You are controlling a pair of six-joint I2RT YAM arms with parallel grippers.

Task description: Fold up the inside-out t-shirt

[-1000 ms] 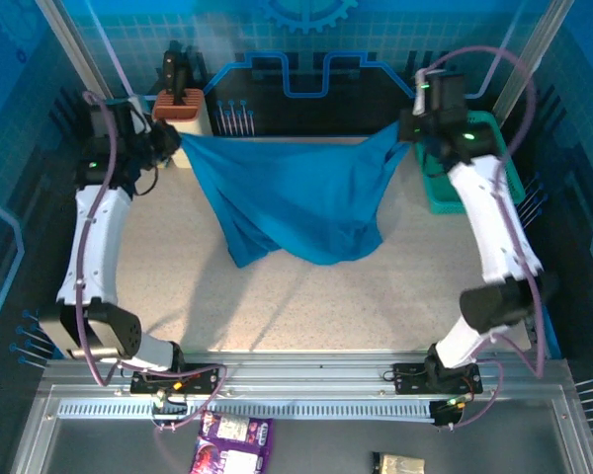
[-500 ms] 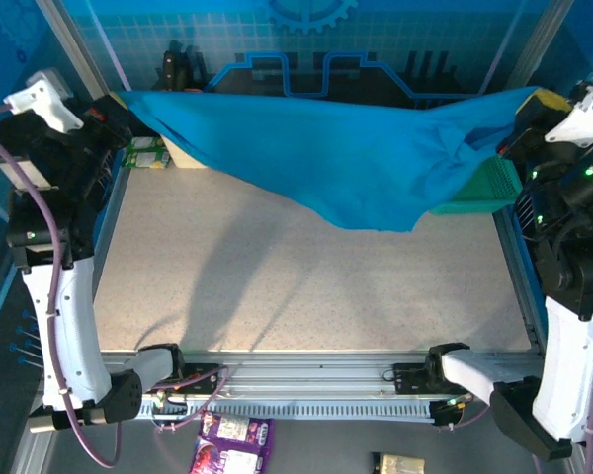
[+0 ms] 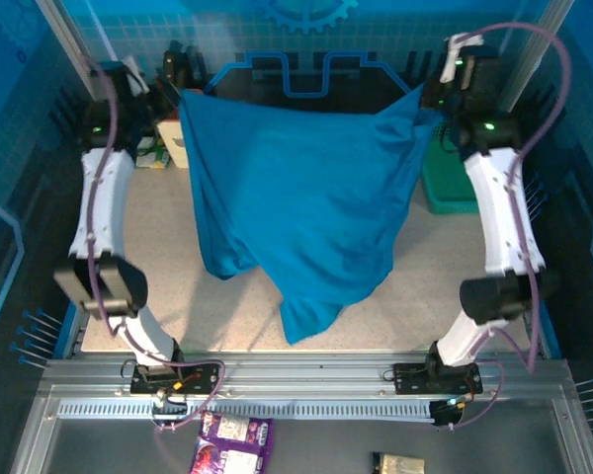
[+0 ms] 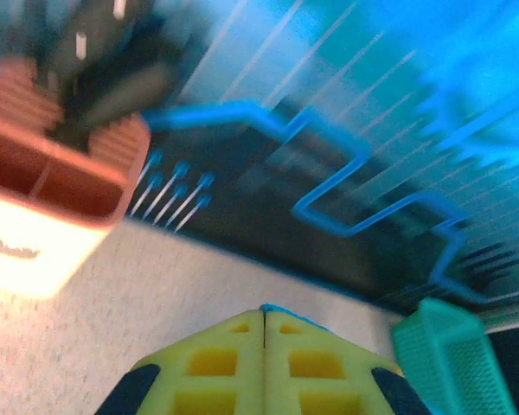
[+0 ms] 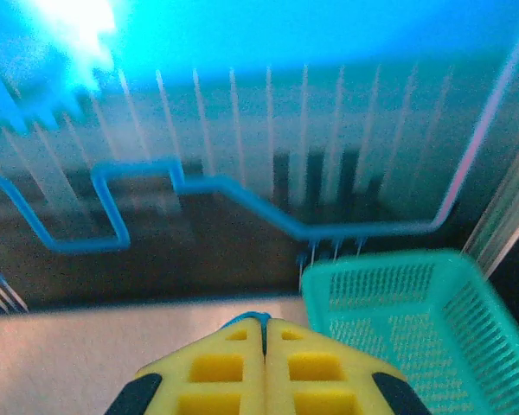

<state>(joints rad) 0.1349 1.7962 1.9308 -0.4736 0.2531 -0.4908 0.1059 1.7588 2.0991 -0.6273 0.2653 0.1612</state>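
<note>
Plain medium-blue soft cloth t-shirt [image 3: 296, 207], stretched wide moment ago, now hangs btwn arms. L claw [image 3: 175, 94] + R claw [image 3: 427, 99] each pinched tight on top corner; ready to lay flat.

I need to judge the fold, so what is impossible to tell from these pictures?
Top view: the shirt hides the table beneath it.
Top view: its seams are too small to tell inside out.
Wrist views: the left gripper and right gripper cover nearly all the cloth they pinch.
</note>
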